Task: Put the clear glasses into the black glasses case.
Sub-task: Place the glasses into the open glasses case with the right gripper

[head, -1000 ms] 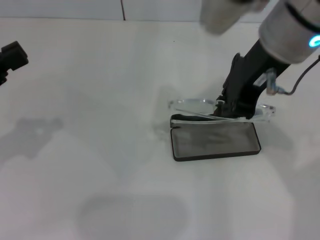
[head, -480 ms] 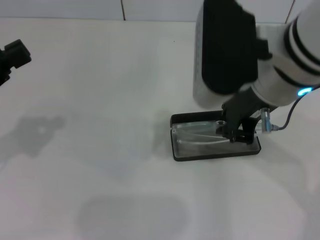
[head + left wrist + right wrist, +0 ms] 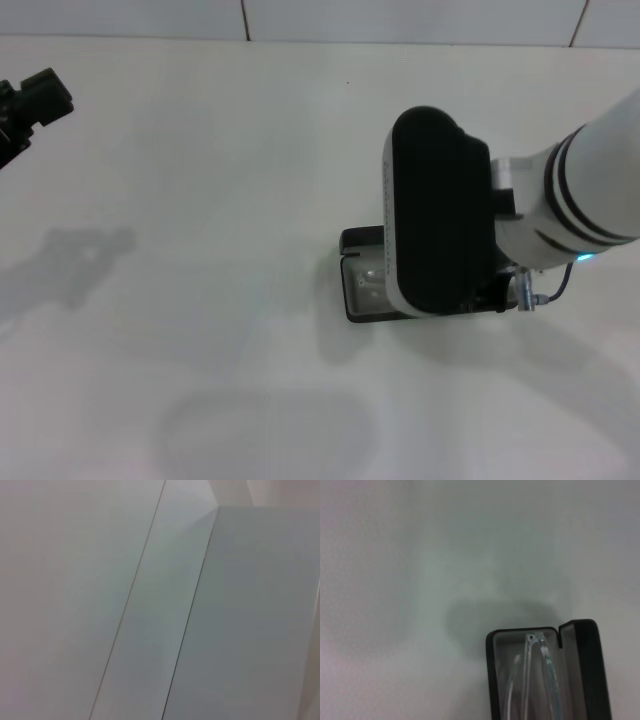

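Head view, right arm low over the open black glasses case on the white bench, right end effector hidden, grip unclear, clear glasses lying inside the case, left end effector parked at far left, fingers unreadable.

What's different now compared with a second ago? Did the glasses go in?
The right arm came down over the black glasses case, carrying the clear glasses from the case's far edge into its open tray, where they now lie. Its gripper is hidden under the arm. The case stayed in place, and the left gripper stayed parked at the table's left edge.
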